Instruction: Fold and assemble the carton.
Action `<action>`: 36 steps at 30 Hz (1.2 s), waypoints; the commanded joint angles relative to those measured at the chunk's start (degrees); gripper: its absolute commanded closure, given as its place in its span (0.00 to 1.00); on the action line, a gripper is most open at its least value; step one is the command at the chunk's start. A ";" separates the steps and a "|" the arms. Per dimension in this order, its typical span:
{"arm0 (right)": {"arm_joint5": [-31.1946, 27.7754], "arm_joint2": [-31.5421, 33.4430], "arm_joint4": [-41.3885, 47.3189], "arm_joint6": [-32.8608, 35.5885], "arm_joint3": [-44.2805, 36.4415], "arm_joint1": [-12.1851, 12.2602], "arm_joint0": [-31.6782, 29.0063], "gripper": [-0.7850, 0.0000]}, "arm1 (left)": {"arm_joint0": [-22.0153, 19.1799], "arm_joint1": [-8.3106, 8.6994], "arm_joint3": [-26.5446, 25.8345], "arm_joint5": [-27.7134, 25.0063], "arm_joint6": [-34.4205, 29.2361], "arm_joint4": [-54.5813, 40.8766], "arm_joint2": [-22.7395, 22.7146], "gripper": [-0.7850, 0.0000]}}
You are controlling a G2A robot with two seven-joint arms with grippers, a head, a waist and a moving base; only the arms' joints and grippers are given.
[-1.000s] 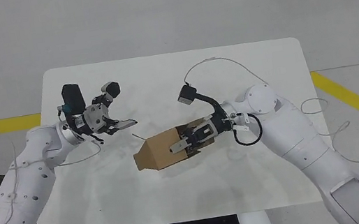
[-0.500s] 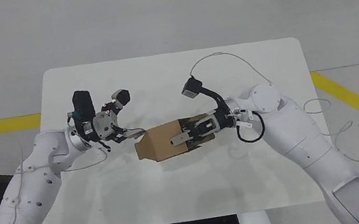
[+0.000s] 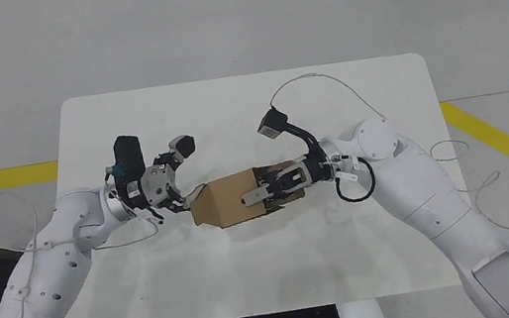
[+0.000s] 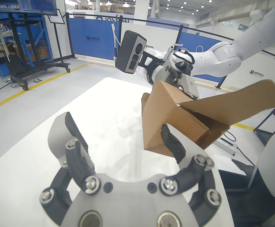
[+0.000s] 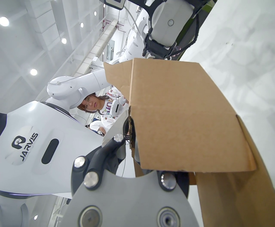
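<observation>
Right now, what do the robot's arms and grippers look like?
The left arm and right arm are glossy white shells with rounded joints, thin pale cables looping alongside. Each wrist carries a black camera module. The left gripper has a silver base plate, black linkages and curved fingers with black pads; the right gripper looks alike.
</observation>
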 commanded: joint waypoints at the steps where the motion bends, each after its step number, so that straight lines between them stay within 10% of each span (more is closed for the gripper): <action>1: -0.12 0.11 0.18 -0.12 0.34 0.05 0.05 1.00 | -0.11 0.06 -0.01 0.00 -0.05 -0.08 0.08 0.00; 36: -0.13 -1.39 0.57 -0.14 -0.52 0.15 0.42 1.00 | -3.00 -0.12 -0.51 0.00 -1.21 -0.69 1.88 0.00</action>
